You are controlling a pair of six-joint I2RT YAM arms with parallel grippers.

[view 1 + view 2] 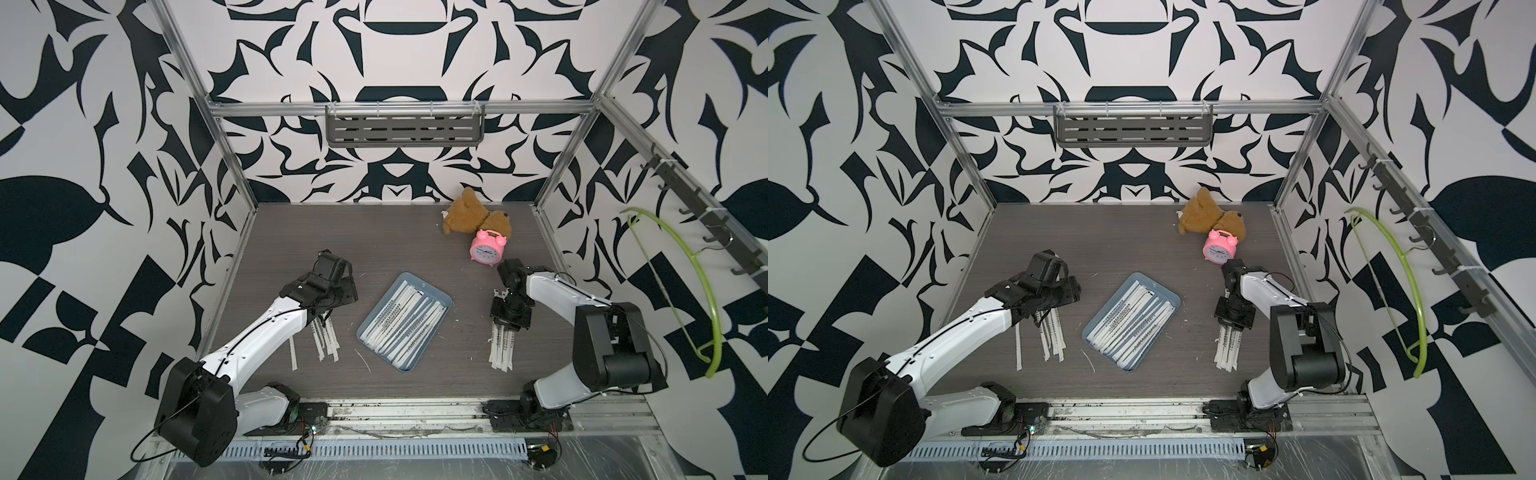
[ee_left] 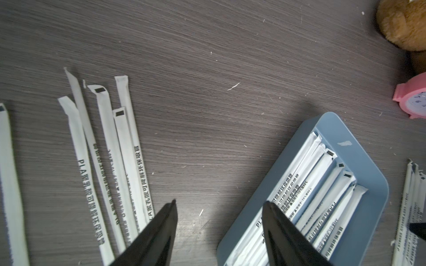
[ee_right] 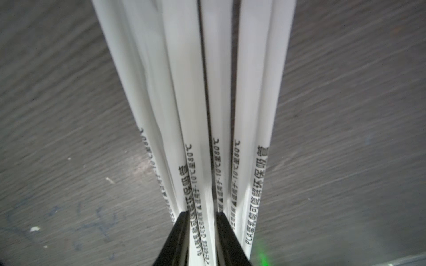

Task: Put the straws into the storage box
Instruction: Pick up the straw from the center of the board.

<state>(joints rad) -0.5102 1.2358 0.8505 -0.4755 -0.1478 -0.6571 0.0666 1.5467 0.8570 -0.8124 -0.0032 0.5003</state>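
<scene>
Receptacle: storage box [image 1: 439, 301], mid-table [image 1: 365, 237], between the two arms. Long axis slanted, near end toward the left arm, far end toward the right. Already lined with a good share of the straws [image 1: 400, 323], all laid along that slant.

Loose stock: left pile [image 1: 328, 343], flat on the table beside the box's left flank. Axes roughly near-to-far, slightly fanned, with a single stray on the outer side.

Loose stock: right pile [image 1: 500, 349], flat on the table to the box's right, apart from it. Axes near-to-far, packed close, not matching the box's slant.

Tool: left gripper [image 2: 220, 202], jaws wide, nothing between them. Poised over bare table between left pile and box, by the wrist view.

Tool: right gripper [image 3: 202, 213], pointed down at the middle of the right pile. Jaws narrow, set either side of one or two straws turned on edge. Clamped or merely straddling — not to be told.

Governing relation, as judged: right gripper nearer the next load, being already at it. Box off toward the robot's left from there. Needed for the coming move: a carry leftward plus a turn of the wrist to bring the straw axis onto the box's slant. Likely hazard — neighbouring straws dragged along or left askew across the rim.
</scene>
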